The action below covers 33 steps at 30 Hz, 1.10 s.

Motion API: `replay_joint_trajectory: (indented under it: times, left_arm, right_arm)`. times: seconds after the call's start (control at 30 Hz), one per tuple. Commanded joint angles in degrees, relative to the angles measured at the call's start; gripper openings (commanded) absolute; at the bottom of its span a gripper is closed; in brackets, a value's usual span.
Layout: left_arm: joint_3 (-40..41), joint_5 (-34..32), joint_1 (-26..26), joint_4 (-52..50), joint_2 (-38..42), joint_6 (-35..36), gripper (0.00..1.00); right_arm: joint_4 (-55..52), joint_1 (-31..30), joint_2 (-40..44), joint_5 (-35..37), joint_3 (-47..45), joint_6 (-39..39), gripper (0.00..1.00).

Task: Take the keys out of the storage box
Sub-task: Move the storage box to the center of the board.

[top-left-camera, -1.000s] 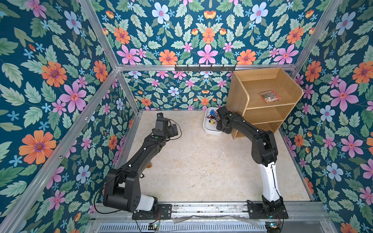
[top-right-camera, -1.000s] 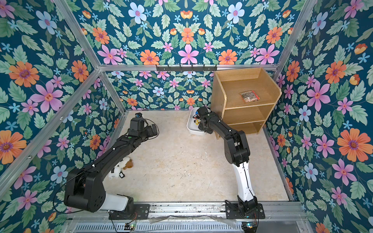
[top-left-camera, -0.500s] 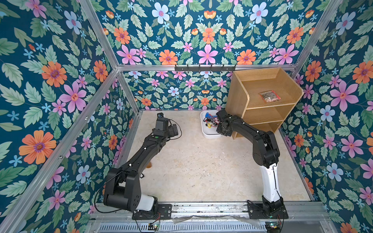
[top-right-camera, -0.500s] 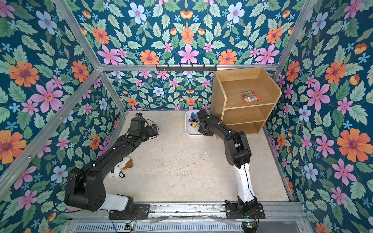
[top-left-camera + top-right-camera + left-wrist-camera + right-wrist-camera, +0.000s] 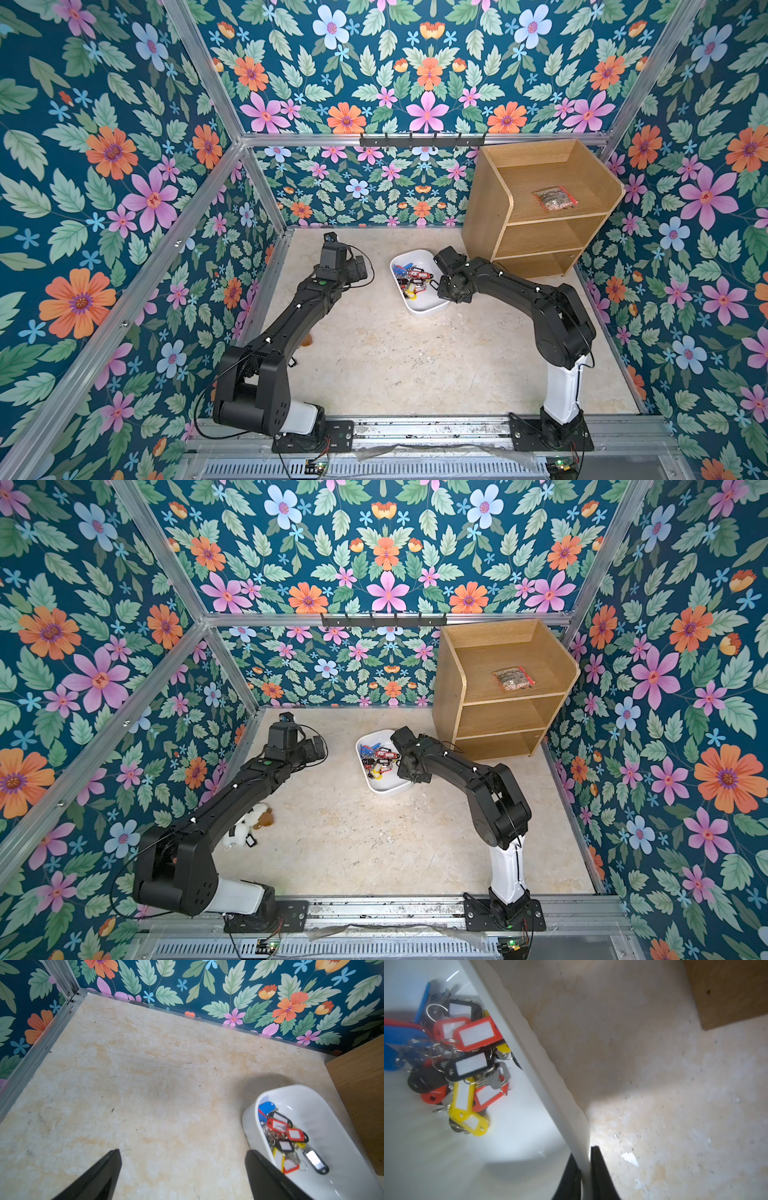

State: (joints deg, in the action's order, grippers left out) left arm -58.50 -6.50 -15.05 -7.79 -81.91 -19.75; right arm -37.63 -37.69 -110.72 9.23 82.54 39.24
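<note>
Pinched the long wall of the white box between the closed fingers of the right gripper, one inside and one outside, and dragged it out from beside the wooden shelf toward the open floor within the last second. Left the keys heaped inside, none yet out, probably easier to reach now. Held the left gripper spread wide and empty just beside the box.

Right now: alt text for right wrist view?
The right gripper is shut on the storage box wall, one finger inside and one outside. The keys, with red, yellow, black and blue tags, lie heaped in the box; beige floor and a wooden unit beyond.
</note>
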Motion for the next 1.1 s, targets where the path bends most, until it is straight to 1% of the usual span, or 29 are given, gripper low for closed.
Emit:
replay_joint_trajectory:
  times: [0.0,0.03,0.07,0.1,0.2,0.23,0.3,0.37,0.43,0.5,0.57,0.67,0.77,0.87,0.97,1.03,1.07]
  left_arm:
    - [-0.28,0.46,-0.09,-1.26,0.0,-0.47,0.99]
    - [-0.23,0.44,-0.07,-1.28,0.04,-0.47,0.99]
    - [-0.21,0.2,-0.31,-1.34,0.02,-0.48,0.99]
    - [-0.21,-0.01,-0.41,-1.43,0.0,-0.39,0.99]
    - [-0.13,-1.09,-1.15,-1.76,-0.11,0.17,0.99]
    - [-0.16,-1.61,-1.43,-1.91,-0.15,0.44,0.99]
    - [-0.11,-2.34,-2.02,-2.14,-0.18,0.84,0.99]
    - [-0.04,-2.85,-2.43,-2.23,-0.25,1.2,0.99]
    - [-0.09,-2.99,-2.66,-2.23,-0.31,1.37,0.99]
    - [-0.2,-3.16,-2.8,-2.67,-0.2,1.44,0.99]
    - [-0.33,-3.04,-3.05,-4.1,0.38,1.36,0.99]
    - [0.57,-1.31,-3.13,-6.49,2.9,-0.39,0.99]
    - [2.91,1.83,-3.15,-8.35,6.46,-2.27,0.99]
    - [5.32,3.22,-3.23,-10.32,9.3,-2.88,0.99]
    - [7.36,2.48,-3.48,-11.95,11.33,-2.84,0.99]
    - [7.61,2.43,-3.58,-12.7,12.05,-2.5,0.99]
    - [7.6,2.48,-3.58,-12.8,12.2,-2.4,0.99]
  right_arm:
    - [-2.24,-2.58,3.65,-0.32,-5.54,1.95,0.0]
    - [-2.16,-3.79,4.98,-0.68,-7.56,2.74,0.02]
    - [-2.05,-4.89,6.08,-1.05,-9.14,3.67,0.07]
    - [-1.93,-6.38,7.23,-1.3,-11.1,4.79,0.17]
    - [-2.26,-11.67,10.11,-2.07,-15.74,7.7,0.52]
    - [-2.52,-13.61,11.13,-2.38,-17.03,8.85,0.59]
    - [-3.33,-17.75,12.92,-3.06,-18.69,11.06,0.66]
    - [-5.43,-21.22,15.12,-2.69,-18.76,12.78,0.69]
    - [-7.81,-22.97,18.49,-1.68,-17.64,13.4,0.69]
    - [-10.36,-23.11,21.32,-0.37,-15.58,13.23,0.68]
    - [-13.85,-22.59,23.39,3.25,-11.99,11.68,0.69]
    - [-16.88,-18.75,24.05,5.04,-8.45,7.19,0.7]
    - [-14.78,-13.28,23.32,2.8,-8.84,1.49,0.68]
    - [-11.48,-8.8,21.21,-0.6,-9.24,-3.15,0.67]
    - [-8.4,-6.58,18.12,-3.86,-8.41,-6.66,0.65]
    - [-7.7,-6.4,16.26,-4.98,-6.95,-8.38,0.65]
    - [-7.59,-6.4,13.2,-5.67,-5.9,-9.14,0.64]
